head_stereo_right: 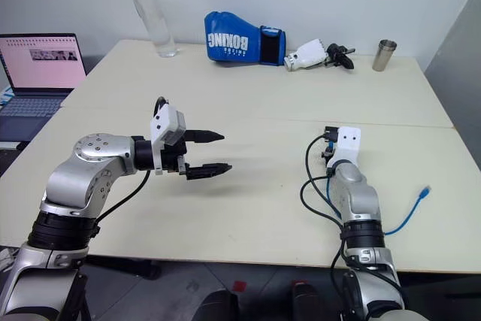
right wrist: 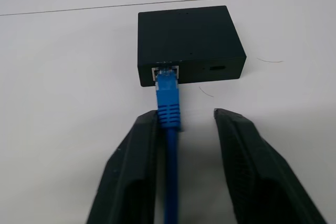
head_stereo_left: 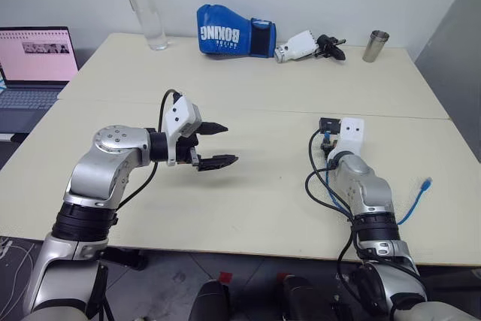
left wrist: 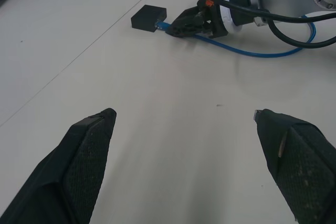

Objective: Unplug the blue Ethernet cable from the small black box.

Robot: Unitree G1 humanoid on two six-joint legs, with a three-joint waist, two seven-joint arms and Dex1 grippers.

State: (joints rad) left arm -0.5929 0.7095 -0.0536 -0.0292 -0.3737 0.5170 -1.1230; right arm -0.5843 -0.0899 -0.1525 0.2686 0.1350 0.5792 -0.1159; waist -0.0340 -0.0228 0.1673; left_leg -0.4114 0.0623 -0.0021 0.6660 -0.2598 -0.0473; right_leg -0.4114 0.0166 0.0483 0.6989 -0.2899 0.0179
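A big pale table (head_stereo_left: 248, 201) holds the robot's two arms. The left gripper (head_stereo_left: 218, 144) hangs above the table with its two black fingers spread apart. The right arm reaches forward, and a blue Ethernet cable (head_stereo_left: 415, 202) curls beside it. At the far edge sit a clear bottle (head_stereo_left: 143, 7), a blue boxing glove (head_stereo_left: 234, 31) and a metal cup (head_stereo_left: 376, 46). A laptop (head_stereo_left: 34, 73) stands off to the left.
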